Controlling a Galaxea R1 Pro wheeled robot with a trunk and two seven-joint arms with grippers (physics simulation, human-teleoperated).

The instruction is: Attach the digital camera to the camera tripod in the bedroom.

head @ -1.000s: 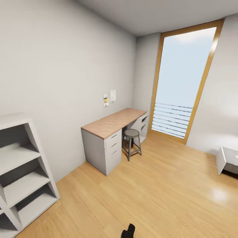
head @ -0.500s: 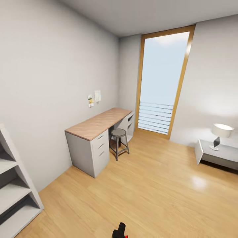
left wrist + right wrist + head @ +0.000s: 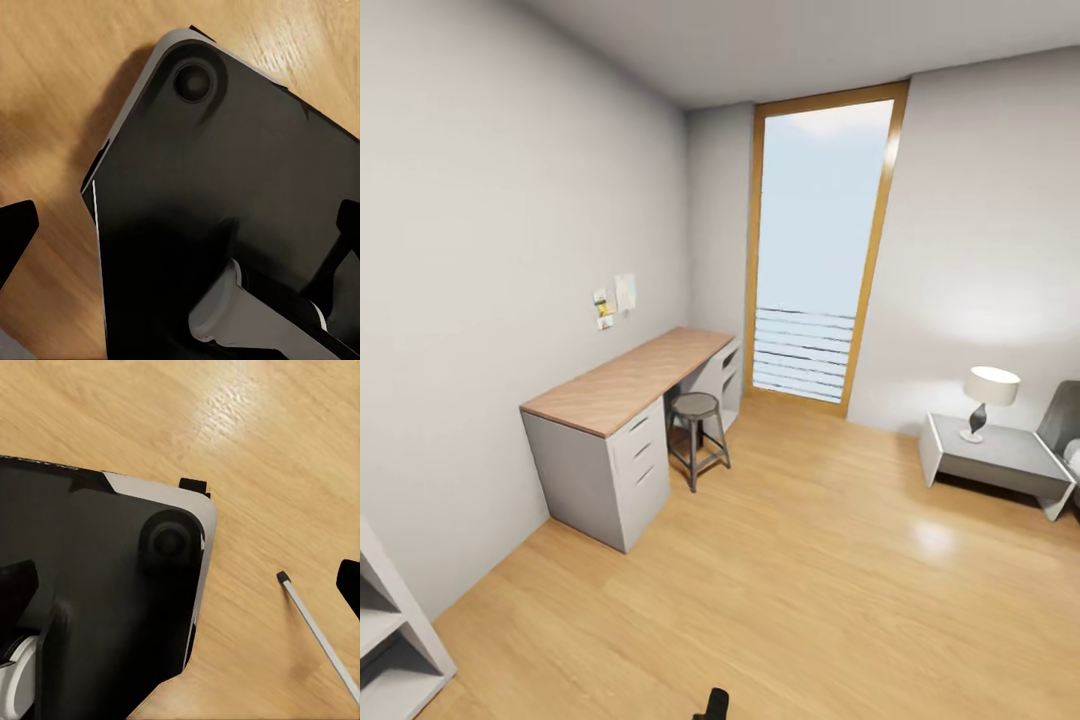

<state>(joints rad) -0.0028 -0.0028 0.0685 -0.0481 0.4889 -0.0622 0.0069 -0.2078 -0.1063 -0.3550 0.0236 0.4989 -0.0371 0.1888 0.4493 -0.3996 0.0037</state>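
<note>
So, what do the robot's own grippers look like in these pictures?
Little shows. The left gripper and the right gripper each have two plain matt black fingers with blunt tips. No cables or markings are visible on them. The head view shows a small black part at its bottom edge; which arm it belongs to is unclear.

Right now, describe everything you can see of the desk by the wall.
The desk is long and narrow, with a light wood-look top and grey drawer units at both ends. The near unit shows three drawer fronts with slim handles. It stands on the wood floor with its long side to the left wall, below some small papers pinned there. A round grey stool sits half tucked into the knee gap. Its top looks bare.
</note>
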